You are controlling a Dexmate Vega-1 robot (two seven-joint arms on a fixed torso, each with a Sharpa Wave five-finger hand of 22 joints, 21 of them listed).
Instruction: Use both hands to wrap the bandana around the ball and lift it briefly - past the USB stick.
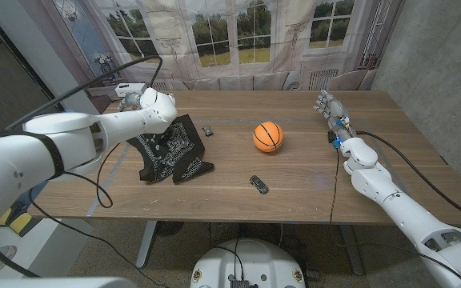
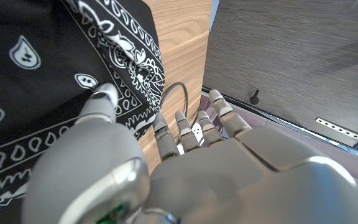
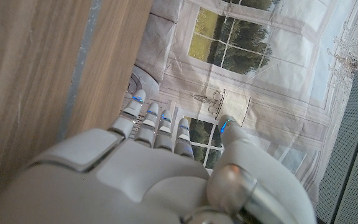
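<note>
Broadly, the wooden table [image 1: 294,172] carries everything, its long edges running across the head view. Left arm [image 1: 70,136] reaches in over the table's left end; right arm [image 1: 390,188] lies along the right end.

Bandana [image 1: 170,150], black with white paisley print, lies crumpled on the left half of the table, one corner trailing toward the near edge. Left hand [image 1: 154,106] hangs just above the bandana's far-left part. In the left wrist view the thumb tip [image 2: 104,96] shows over the cloth [image 2: 36,68] while the other fingers [image 2: 185,134] extend past the cloth's border, over bare wood and the table's edge; fingers apart, nothing gripped.

Ball [image 1: 268,136], orange with black seams, sits near the middle of the table, well apart from both hands, right of the bandana.

Right hand [image 1: 330,108] stands near the far right corner, fingers spread and holding nothing; the right wrist view shows its fingers [image 3: 145,121] reaching past the table's edge.

USB stick [image 1: 258,185], dark, lies toward the near edge, nearer than the ball. Another small dark object [image 1: 207,130] lies just beside the bandana's far right corner.
</note>
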